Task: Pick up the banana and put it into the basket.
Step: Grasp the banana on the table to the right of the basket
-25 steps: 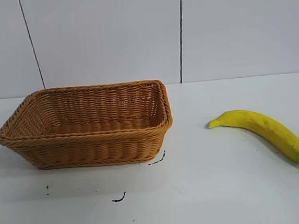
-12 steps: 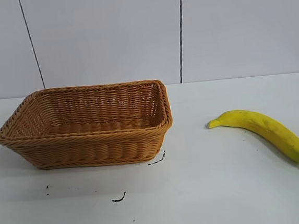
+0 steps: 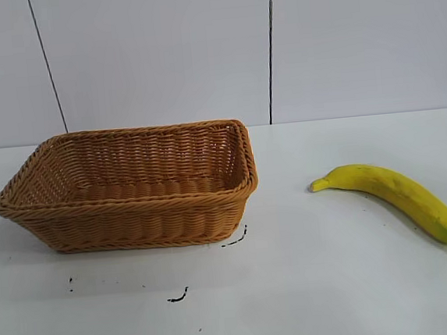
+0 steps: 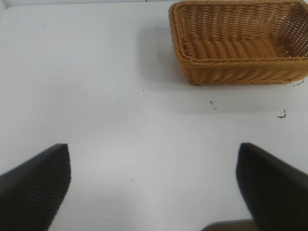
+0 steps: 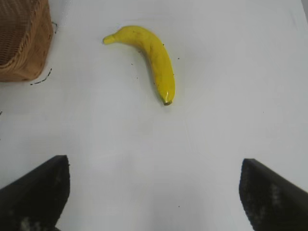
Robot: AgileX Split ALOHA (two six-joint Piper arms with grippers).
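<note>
While the banana (image 3: 394, 196) lies flat on the white table (image 3: 313, 301), at about four o'clock in the exterior view, its stem end points toward the basket (image 3: 131, 190) and its dark tip points away. Nothing touches it. The wicker basket sits well apart from it, at about nine o'clock, with nothing inside. A few small black marks (image 3: 178, 297) dot the table just in front of the basket. Seen from the right wrist camera, the right gripper (image 5: 154, 192) hangs above bare table short of the banana (image 5: 147, 55), fingers spread wide and holding nothing. The left gripper (image 4: 154, 187) hovers over the table short of the basket (image 4: 238, 41), fingers likewise spread apart and holding nothing.
</note>
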